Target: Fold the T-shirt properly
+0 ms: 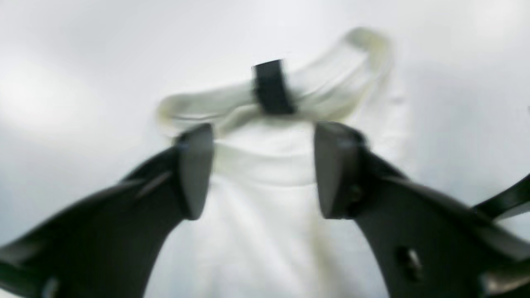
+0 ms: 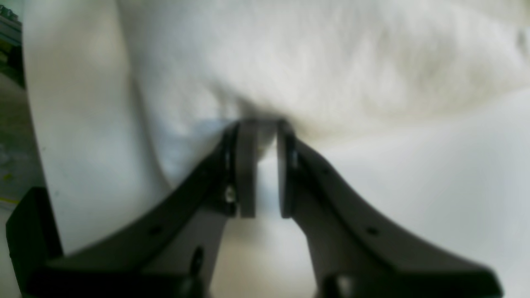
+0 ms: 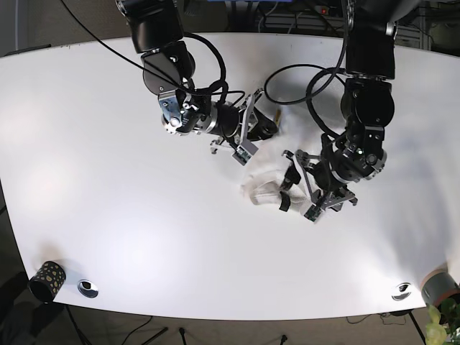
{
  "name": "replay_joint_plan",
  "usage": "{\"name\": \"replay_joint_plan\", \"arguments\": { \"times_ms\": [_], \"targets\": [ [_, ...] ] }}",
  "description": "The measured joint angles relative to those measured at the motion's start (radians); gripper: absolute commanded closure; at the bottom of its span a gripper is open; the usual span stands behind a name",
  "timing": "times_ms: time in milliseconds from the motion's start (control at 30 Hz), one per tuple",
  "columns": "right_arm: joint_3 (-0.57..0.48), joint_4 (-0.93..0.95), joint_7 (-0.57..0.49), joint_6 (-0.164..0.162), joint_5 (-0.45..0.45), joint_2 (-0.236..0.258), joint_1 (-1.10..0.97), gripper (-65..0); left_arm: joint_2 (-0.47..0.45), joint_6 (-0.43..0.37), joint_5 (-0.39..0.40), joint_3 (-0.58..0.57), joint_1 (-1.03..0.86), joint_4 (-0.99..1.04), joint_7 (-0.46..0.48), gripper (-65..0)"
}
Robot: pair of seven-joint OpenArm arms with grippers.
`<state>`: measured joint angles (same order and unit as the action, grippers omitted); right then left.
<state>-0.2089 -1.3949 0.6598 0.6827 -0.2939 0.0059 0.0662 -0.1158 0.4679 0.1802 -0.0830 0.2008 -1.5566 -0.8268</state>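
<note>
Your T-shirt (image 3: 267,188) is a small white bunched-up heap near the middle of the table (image 3: 108,180), a bit toward the side where your left arm stands. In the left wrist view you can see its neck opening, with a dark tag (image 1: 271,86) on the collar, and the cloth lies flat below it. Your left tool (image 1: 263,169) hangs just over that collar with its two fingers spread wide, and nothing is between them. Your right tool (image 2: 263,169) is pushed into a soft fold of the shirt; its fingers are close together with a thin gap, and the cloth bunches at their tips, but the blur means you cannot tell if it really pinches the cloth. In the base view the right tool sits at the upper edge of the heap and the left tool at its other side, so the shirt lies between your two arms. The table is big, white and smooth, with black cables looping over it near the arms. Far off at one front corner stands a small dark cup with dots (image 3: 47,279), and you cannot see inside it. A little round silver thing (image 3: 88,287) sits just beside it, and another round silver thing (image 3: 401,290) sits at the other front corner. Past the table the floor is dark.
</note>
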Motion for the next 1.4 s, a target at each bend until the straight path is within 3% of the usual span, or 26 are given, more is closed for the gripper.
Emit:
{"name": "replay_joint_plan", "arguments": {
  "times_ms": [167,400,467,533,633,733,800,1000,1167,1400],
  "targets": [
    [0.154,-0.045,0.077,-0.007,0.020,0.023,0.001,-7.3,-0.011,-0.051,-0.005,-0.051,-0.054,-0.012,0.083,-41.7],
    [0.187,-0.044,0.083,-0.001,0.009,0.045,0.001,-7.3,-0.007,-0.122,0.003,-0.063,-0.148,0.110,0.230,-41.7],
    [0.211,-0.045,0.082,-0.001,0.009,0.047,0.001,-7.3,-0.011,-0.124,0.018,-0.060,-0.173,0.155,0.340,-41.5],
    [0.229,-0.045,0.082,-0.002,0.009,0.047,0.000,-7.3,-0.028,-0.115,0.028,-0.057,-0.177,0.198,0.393,-41.5],
    [0.245,-0.045,0.082,-0.001,0.010,0.047,-0.003,-7.3,-0.062,-0.080,0.078,-0.045,-0.167,0.277,0.433,-41.5],
    [0.265,-0.046,0.084,-0.002,0.009,0.046,-0.007,-7.3,-0.090,-0.042,0.112,0.039,-0.150,0.345,0.447,-41.5],
    [0.270,-0.061,0.085,-0.002,0.010,0.047,-0.014,-7.3,-0.137,-0.051,0.106,0.114,-0.150,0.378,0.436,-41.7],
    [0.295,-0.121,0.087,-0.002,0.010,0.047,-0.037,-7.3,-0.367,0.028,0.108,0.225,-0.119,0.545,0.423,-41.5],
    [0.297,-0.138,0.084,-0.004,0.012,0.047,-0.041,-7.3,-0.480,0.068,0.133,0.232,-0.052,0.743,0.482,-41.5],
    [0.297,-0.184,0.084,-0.005,0.013,0.042,-0.071,-7.3,-0.632,0.033,0.085,0.238,-0.009,0.987,0.597,-41.7]
  ]
}}
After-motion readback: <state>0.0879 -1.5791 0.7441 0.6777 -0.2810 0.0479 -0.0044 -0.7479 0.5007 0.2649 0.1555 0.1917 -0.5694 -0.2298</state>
